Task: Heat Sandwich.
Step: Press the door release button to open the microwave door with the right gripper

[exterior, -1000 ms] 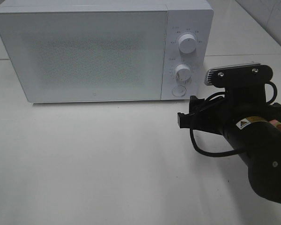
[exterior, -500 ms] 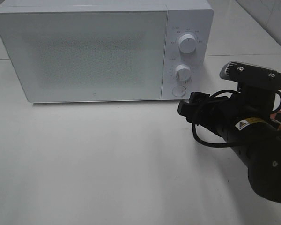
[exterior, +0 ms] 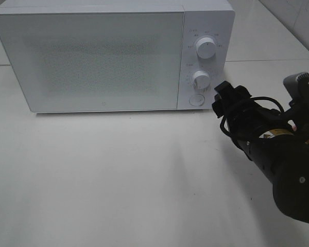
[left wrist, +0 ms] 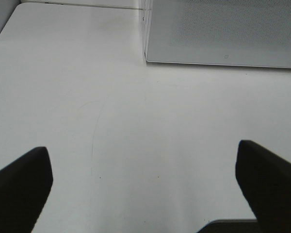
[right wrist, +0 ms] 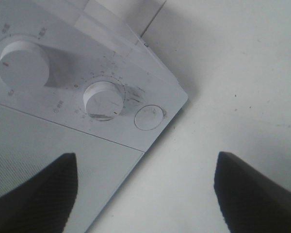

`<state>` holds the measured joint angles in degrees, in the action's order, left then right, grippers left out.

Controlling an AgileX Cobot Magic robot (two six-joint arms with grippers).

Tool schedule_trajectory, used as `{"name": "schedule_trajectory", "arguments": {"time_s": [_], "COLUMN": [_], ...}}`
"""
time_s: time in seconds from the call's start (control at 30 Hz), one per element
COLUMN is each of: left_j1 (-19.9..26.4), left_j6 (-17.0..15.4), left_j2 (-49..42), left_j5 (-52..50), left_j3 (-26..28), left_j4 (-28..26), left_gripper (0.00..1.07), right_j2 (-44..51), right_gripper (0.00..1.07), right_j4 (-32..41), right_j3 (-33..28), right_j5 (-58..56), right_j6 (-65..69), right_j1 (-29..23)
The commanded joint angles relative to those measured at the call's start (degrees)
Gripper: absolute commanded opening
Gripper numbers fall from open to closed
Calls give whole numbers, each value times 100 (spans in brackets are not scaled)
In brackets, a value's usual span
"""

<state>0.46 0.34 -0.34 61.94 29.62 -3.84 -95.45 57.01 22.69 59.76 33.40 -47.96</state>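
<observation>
Exterior high view shows no sandwich, and neither wrist view shows one either; where it lies relative to either claw cannot be told. The white microwave (exterior: 92,56) stands on the white desk (exterior: 118,175) with its door (exterior: 98,62) shut and the speckled window showing nothing inside.

Fine print rings the upper knob (exterior: 206,48) and lower knob (exterior: 201,79), too small to read; a round button (exterior: 196,100) sits below them. The right arm (exterior: 283,164) carries a small sticker (exterior: 271,135) with a triangle mark, its writing unreadable.

The exterior high view shows the right claw (right wrist: 143,160): fingers spread wide, nothing between them, aimed near the button and the microwave's lower corner. Only the left wrist view shows the left claw (left wrist: 141,148), likewise spread and holding nothing, over bare desk before the door.
</observation>
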Motion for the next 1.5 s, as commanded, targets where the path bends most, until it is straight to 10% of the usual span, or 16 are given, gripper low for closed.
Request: {"name": "schedule_trajectory", "arguments": {"time_s": [0.03, 0.47, 0.73, 1.5], "left_j1": [-40, -40, -40, -40], "left_j6": [6, 6, 6, 6], "left_j2": [-132, -132, -132, -132], "left_j5": [-74, -74, -74, -74], "left_j3": [-11, -11, -11, -11], "left_j4": [0, 0, 0, 0], "left_gripper": [97, 97, 97, 97], "right_j2": [0, 0, 0, -877], "right_gripper": [76, 58, 0, 0], "right_j4": [-40, -40, -103, -814], "right_j3": [40, 40, 40, 350], "right_j5": [29, -6, -281, -218], "right_j6": [1014, 2825, 3231, 4206], "right_j1": [-23, -23, -23, -6]}}
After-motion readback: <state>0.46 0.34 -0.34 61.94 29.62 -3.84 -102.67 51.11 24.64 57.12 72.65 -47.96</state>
